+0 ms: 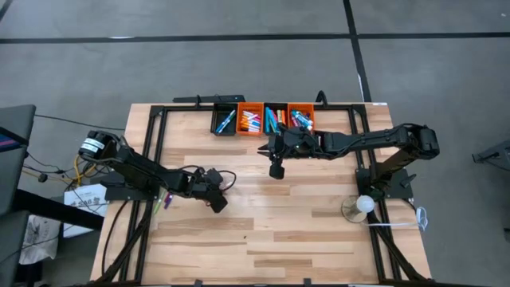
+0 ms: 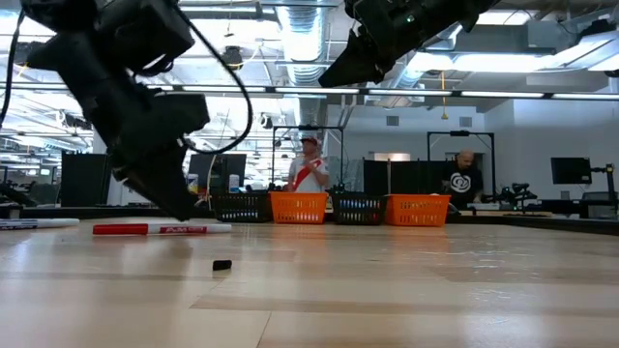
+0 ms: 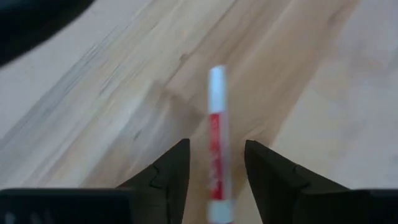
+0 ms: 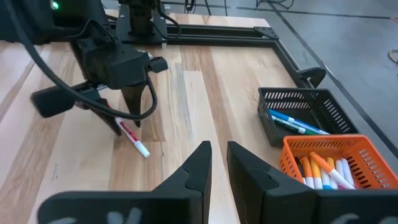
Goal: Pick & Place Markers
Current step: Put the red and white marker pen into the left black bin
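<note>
- Fingers of my left gripper (image 3: pixel 216 163) straddle a red-and-white marker (image 3: pixel 215 144) lying flat on the wooden table (image 1: pixel 303 231); jaws part-open, one on each side, not clamped, so the pen rests on the wood rather than in my hold.
- Right gripper (image 4: pixel 219 158) hangs above the table near the row of bins (image 1: pixel 263 119), jaws narrow with a slim gap, holding nothing.
- Other markers fill the orange bins (image 4: pixel 329 163); blue ones lie in a black bin (image 4: pixel 301 118), presumably where this pen belongs.
- Surface: pale planks, a small dark scrap (image 2: pixel 222 264) nearby.
- Room: open workshop, two people (image 2: pixel 309 166) behind the table.
</note>
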`<state>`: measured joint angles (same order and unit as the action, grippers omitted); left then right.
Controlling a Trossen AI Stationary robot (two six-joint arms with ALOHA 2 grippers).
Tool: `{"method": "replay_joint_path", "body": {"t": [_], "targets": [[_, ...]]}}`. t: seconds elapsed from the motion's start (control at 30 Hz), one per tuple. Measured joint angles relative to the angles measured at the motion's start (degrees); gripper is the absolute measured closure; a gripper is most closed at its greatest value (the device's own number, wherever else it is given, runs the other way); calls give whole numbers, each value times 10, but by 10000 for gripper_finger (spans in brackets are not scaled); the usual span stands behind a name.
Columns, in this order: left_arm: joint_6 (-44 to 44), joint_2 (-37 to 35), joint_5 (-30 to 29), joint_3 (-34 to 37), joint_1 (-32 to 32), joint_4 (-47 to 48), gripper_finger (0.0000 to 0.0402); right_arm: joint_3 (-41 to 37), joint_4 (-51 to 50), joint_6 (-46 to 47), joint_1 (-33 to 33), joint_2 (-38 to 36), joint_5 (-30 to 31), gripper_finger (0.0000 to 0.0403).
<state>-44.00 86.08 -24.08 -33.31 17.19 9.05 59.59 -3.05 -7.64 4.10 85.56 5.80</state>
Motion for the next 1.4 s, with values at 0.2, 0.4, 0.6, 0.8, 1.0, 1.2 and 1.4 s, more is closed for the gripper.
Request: {"method": "replay_joint_path", "body": {"t": [0.2, 0.4, 0.6, 0.8, 1.0, 1.2, 1.4], "targets": [[-23, 2, -6, 38, 0, -15, 252, 0, 0, 0, 0, 0, 0, 360], [-11, 3, -3, 65, 1, -44, 255, 0, 0, 1, 0, 0, 0, 360], [12, 2, -11, 77, 1, -49, 312, 0, 1, 1, 0, 0, 0, 360], [31, 3, -19, 80, 0, -69, 374, 0, 0, -4, 2, 0, 0, 360], [33, 5, -25, 81, 0, -92, 358, 0, 8, -18, 15, 0, -53, 360], [33, -8, -26, 82, -1, -115, 372, 0, 27, -28, 25, 0, -88, 360], [53, -72, -39, 83, 1, -121, 369, 0, 25, -74, 40, 0, -91, 360]]}}
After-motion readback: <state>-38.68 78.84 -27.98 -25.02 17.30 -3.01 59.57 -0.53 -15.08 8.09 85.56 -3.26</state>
